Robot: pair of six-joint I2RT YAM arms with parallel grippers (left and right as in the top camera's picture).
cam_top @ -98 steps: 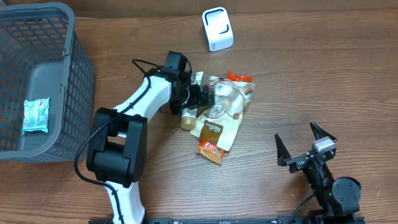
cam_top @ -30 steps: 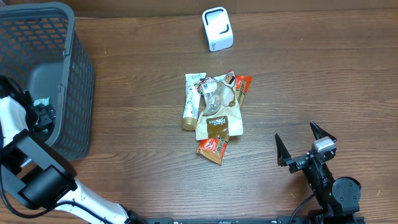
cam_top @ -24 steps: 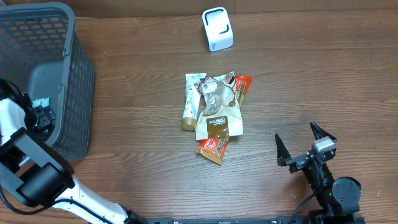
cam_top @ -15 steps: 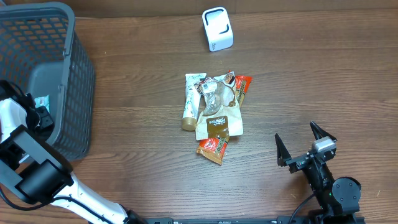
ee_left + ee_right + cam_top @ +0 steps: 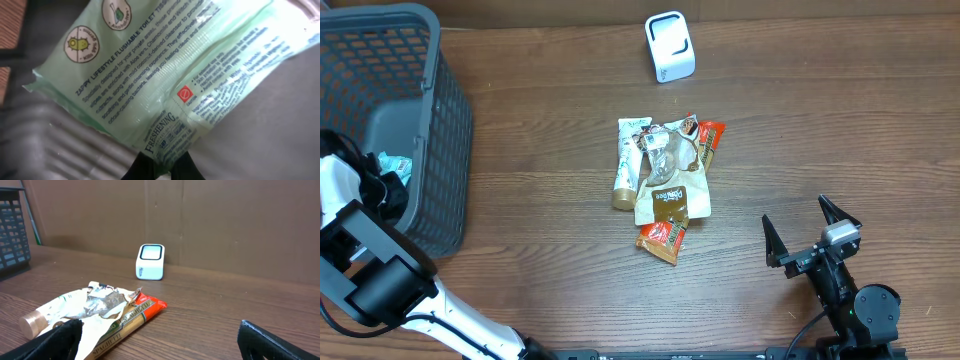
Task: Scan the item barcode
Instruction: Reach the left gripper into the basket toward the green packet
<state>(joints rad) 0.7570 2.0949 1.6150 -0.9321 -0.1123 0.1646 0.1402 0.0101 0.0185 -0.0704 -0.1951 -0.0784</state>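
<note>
A pale green packet of toilet wipes [image 5: 165, 65] lies inside the grey basket [image 5: 445, 110], and it fills most of the left wrist view. My left gripper [image 5: 162, 164] is shut on that packet's lower edge. From overhead the left gripper [image 5: 388, 186] sits low in the basket, with the wipes packet [image 5: 393, 163] just above it. The white barcode scanner [image 5: 669, 46] stands at the table's far edge. My right gripper [image 5: 797, 225] rests open near the front right, holding nothing.
A pile of items [image 5: 665, 185] lies mid-table: a spaghetti pack [image 5: 135, 317], a tube with a tan cap [image 5: 625, 165], foil and paper wrappers. The basket's mesh walls surround the left gripper. The scanner [image 5: 150, 261] faces the right wrist camera.
The left arm swung from the pile to the basket, and its jaws closed on the wipes packet over the last second. The packet shifted slightly. The right arm stayed still.
</note>
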